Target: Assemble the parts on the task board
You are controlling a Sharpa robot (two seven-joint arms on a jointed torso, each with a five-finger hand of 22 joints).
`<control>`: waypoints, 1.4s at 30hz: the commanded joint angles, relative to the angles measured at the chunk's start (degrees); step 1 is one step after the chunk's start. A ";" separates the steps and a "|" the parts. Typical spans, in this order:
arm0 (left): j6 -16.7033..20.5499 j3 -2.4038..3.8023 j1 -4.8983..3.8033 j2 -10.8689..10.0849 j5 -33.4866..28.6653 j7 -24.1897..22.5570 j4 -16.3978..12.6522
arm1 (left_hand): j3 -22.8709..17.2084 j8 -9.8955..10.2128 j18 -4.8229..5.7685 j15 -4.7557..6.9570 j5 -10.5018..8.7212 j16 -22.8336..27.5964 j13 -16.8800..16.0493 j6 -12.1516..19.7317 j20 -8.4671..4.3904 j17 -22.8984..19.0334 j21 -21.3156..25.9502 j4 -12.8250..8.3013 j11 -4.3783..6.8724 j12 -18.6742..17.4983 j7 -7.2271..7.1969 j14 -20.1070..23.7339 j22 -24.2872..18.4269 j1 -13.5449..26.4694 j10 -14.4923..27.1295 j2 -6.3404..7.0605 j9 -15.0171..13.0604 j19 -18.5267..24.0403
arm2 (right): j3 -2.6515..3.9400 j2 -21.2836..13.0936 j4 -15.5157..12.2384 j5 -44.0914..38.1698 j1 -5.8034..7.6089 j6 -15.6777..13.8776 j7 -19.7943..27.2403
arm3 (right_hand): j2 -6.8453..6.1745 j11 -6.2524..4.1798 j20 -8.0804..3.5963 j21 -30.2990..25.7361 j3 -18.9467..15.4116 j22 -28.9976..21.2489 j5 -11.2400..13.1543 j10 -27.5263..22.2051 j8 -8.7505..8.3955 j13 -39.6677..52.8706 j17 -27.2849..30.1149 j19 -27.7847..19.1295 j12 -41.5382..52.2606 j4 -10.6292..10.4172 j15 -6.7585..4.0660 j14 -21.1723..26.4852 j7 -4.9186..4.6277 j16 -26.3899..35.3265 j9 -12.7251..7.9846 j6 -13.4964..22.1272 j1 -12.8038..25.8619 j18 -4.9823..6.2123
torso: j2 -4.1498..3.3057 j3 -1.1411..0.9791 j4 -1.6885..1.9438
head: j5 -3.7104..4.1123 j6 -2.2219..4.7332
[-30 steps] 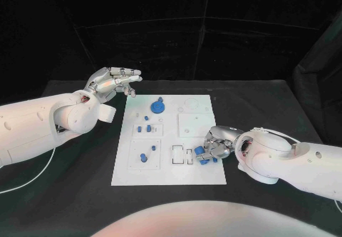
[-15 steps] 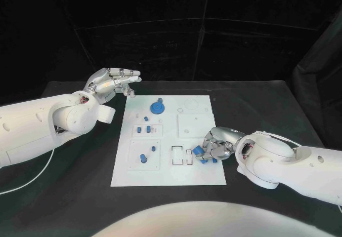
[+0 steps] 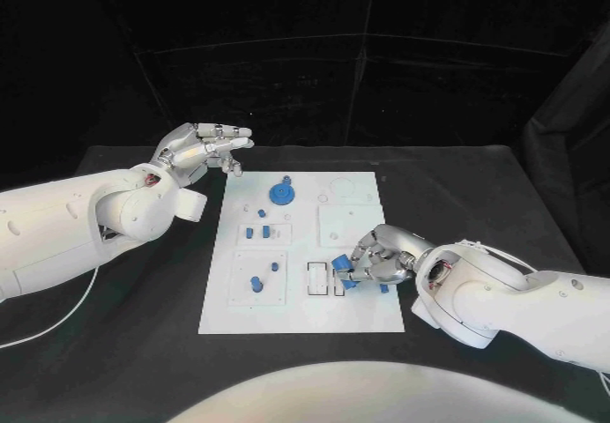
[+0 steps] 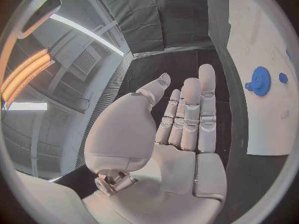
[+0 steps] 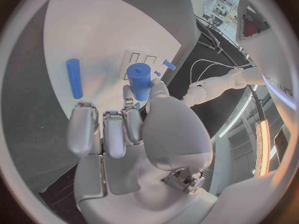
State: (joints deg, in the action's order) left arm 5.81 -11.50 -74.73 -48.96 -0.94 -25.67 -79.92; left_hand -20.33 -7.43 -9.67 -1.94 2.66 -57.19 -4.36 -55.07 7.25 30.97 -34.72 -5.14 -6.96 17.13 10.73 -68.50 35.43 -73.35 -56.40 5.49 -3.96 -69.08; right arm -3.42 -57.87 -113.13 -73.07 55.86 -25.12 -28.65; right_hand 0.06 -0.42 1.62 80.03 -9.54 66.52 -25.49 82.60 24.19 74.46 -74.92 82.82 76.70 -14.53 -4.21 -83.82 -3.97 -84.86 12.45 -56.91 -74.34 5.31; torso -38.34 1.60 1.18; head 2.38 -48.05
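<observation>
The white task board [image 3: 305, 308] lies in the middle of the black table. My right hand [image 3: 377, 257] hovers over the board's near right part and pinches a short blue cylinder [image 3: 342, 263] between thumb and finger, just right of two rectangular slots [image 3: 316, 277]. The right wrist view shows that cylinder [image 5: 139, 79] at the fingertips, and a blue peg [image 5: 74, 77] lying loose on the board beside them. My left hand [image 3: 204, 145] is raised beyond the board's far left corner, fingers stretched out [image 4: 187, 114] and holding nothing.
A blue gear [image 3: 281, 191] sits at the board's far middle, seen too as the gear [image 4: 260, 80] in the left wrist view. Small blue pieces [image 3: 261, 232] stand in the left recesses, and another blue piece [image 3: 256, 283] lies nearer. Black table [image 3: 127, 300] surrounds the board.
My right hand has shifted a little to the left with the blue cylinder, closer to the rectangular slots. The left hand has stayed where it was.
</observation>
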 commanded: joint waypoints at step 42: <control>-0.78 0.05 -0.09 0.23 -0.22 -0.01 -0.19 | 0.31 -0.38 -0.76 0.03 0.12 -0.20 0.08 0.02 0.20 -0.07 0.33 -0.08 -0.06 0.35 0.20 0.40 -0.08 -0.03 0.39 -0.58 0.05 0.22 | 0.05 9.05 5.06 -0.71 0.10 0.44 -4.80 | -8.35 -0.37 -0.30 -2.28 0.03 -3.86 20.66 -3.57 -0.74 -6.91 -0.73 -1.21 -9.49 -2.31 -0.52 -3.36 0.38 2.22 3.50 -1.14 14.13 -0.39 | 0.02 -0.07 -0.12 | -0.47 -0.49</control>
State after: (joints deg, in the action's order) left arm 5.72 -11.50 -74.73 -48.76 -0.94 -25.53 -80.03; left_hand -20.33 -7.43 -9.67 -1.94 2.67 -57.19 -4.36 -55.07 7.25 30.94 -34.72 -5.14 -6.96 17.13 10.73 -68.50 35.40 -73.35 -56.40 5.49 -3.96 -69.08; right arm -3.39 -48.71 -107.80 -72.29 55.91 -24.08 -33.71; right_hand -8.66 -0.81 1.21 77.99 -9.72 62.70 -4.64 79.51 23.45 67.59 -74.91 81.98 67.38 -16.86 -5.06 -83.83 -3.60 -82.94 15.88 -58.36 -59.71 5.31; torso -38.34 1.57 1.05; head 1.94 -48.51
